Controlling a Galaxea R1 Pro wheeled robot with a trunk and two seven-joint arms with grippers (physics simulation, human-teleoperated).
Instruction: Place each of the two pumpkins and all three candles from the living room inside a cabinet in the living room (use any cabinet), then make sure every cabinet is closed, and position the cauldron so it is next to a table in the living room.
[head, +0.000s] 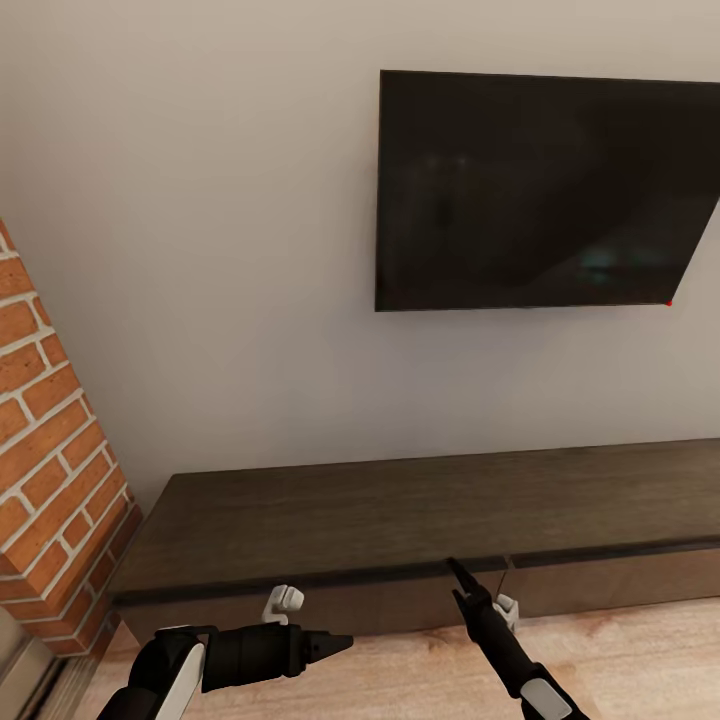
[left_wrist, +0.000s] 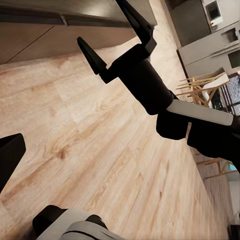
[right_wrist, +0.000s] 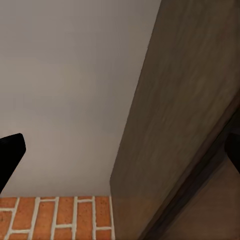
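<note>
Presently: cabinet (head: 420, 520), long, low, dark wood, against wall beneath TV (head: 540, 190); brick column (head: 50, 480) at its left end.
Handling, judged: rigid, heavy; flat handleless fronts, so purchase only at the top lip. Right gripper (head: 455, 573) short of that lip, jaws parted, empty; left gripper (head: 335, 643) low, spread undeterminable. Floor (left_wrist: 100, 150) open behind.

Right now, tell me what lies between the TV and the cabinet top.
Nothing: in the head view, bare pale wall runs from the black TV down to the dark cabinet, whose top carries nothing.
</note>
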